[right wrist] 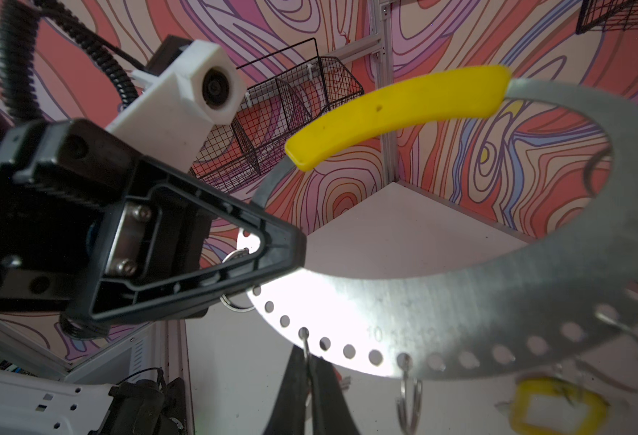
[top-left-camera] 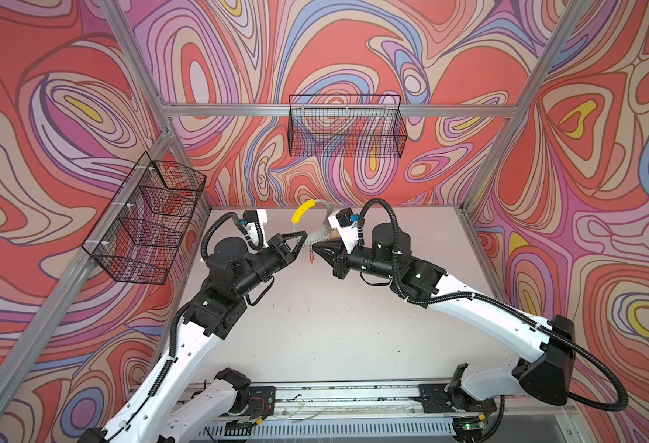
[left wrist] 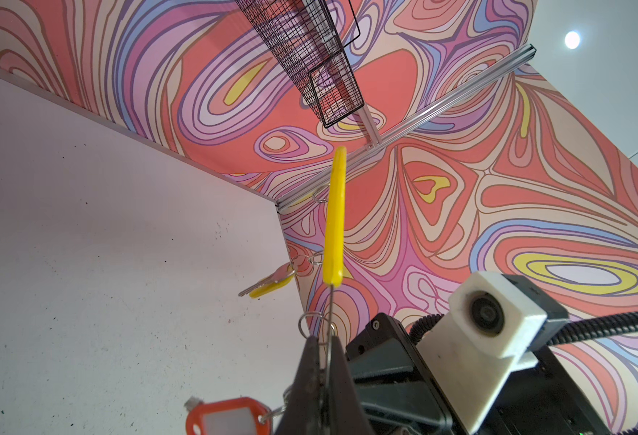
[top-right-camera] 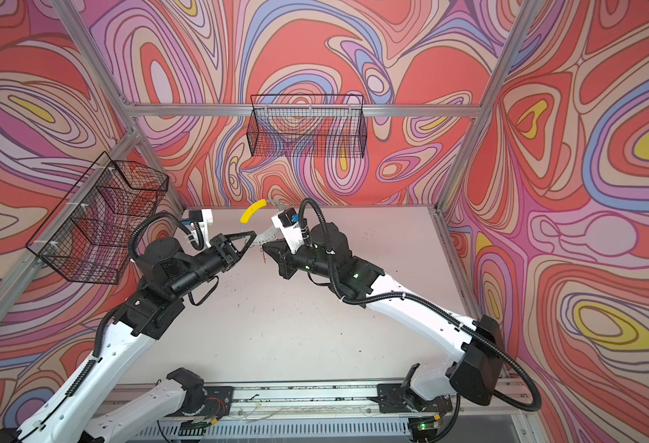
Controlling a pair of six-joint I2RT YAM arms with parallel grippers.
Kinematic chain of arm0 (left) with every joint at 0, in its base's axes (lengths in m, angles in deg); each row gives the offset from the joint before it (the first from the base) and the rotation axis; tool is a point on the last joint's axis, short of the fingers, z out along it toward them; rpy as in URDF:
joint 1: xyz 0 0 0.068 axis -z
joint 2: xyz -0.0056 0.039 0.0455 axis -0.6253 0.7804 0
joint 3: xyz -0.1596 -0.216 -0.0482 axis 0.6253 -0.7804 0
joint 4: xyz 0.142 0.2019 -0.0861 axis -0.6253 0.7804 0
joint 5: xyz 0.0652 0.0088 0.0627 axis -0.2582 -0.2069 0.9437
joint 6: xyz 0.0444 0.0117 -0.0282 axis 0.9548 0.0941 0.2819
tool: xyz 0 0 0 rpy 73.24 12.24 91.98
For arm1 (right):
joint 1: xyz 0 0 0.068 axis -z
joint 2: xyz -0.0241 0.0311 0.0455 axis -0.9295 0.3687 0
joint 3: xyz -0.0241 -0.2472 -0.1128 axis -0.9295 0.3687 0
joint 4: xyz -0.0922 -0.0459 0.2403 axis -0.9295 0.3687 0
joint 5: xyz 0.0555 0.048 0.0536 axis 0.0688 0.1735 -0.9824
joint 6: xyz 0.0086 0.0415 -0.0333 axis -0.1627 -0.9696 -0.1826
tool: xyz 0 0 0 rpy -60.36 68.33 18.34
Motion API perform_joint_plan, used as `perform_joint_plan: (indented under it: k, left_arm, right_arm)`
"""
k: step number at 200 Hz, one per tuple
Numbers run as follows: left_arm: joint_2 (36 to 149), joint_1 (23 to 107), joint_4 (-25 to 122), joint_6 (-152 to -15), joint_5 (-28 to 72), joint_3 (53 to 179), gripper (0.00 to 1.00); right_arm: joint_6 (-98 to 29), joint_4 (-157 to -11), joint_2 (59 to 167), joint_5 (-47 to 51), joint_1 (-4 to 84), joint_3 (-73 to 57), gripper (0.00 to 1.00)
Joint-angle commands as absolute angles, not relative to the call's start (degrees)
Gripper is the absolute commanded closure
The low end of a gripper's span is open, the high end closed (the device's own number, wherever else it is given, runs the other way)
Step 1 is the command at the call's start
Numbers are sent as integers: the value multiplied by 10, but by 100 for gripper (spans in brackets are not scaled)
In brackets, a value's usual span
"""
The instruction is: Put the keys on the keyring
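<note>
Above table (top-left-camera: 315, 326), keyring (right wrist: 460, 301) between left fingers (left wrist: 304, 380), split ring (right wrist: 306, 348) between right fingers (right wrist: 291, 399)

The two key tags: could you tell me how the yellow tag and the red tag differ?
Colour: the yellow tag is yellow, the red tag orange-red. Place: the yellow tag hangs untouched with its silver key from a split ring on the keyring; the red tag dangles beside the left gripper and right gripper tips. Whether the red tag's ring is threaded on cannot be told. Both are rounded frames with a pale window.
</note>
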State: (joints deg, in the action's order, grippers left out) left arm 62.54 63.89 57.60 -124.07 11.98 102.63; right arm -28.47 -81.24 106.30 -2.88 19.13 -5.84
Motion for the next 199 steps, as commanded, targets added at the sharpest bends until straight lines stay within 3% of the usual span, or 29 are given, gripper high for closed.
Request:
perform_joint_plan:
  k: [1, 49, 65, 157, 199]
  left_arm:
    - [617, 642, 592, -1233, 124, 1036, 100]
    - [624, 641, 598, -1230, 116, 1040, 100]
    - [624, 641, 601, -1228, 115, 1040, 100]
    - [628, 640, 603, -1194, 114, 1012, 100]
    - [641, 630, 595, -1173, 78, 1010, 87]
  right_arm:
    - [-297, -842, 1047, -36, 191, -67, 92]
    - [-300, -841, 1051, -12, 192, -63, 93]
    - [-301, -844, 1053, -12, 192, -63, 100]
    - [-357, -765, 1046, -10, 192, -87, 100]
    - [-417, -673, 1070, -24, 192, -129, 100]
